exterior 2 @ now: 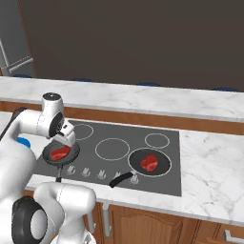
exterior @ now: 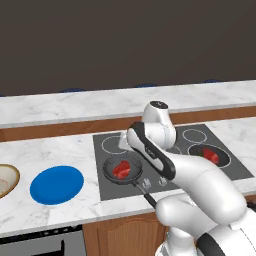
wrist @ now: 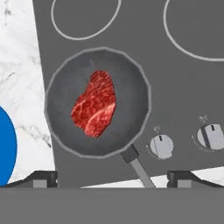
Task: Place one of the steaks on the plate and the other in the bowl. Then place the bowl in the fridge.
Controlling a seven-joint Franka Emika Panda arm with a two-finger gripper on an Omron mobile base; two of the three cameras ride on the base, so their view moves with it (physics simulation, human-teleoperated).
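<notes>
The hand (wrist: pixel 112 178) hangs released, fingers spread wide, above a steak (wrist: pixel 94 104) lying in the left frying pan (wrist: pixel 61 131).

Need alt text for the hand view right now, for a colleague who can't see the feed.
A red steak lies in a dark frying pan on the grey stovetop, straight below the open gripper. The blue plate edges in on the marble counter; two knobs sit beside the pan handle.
</notes>
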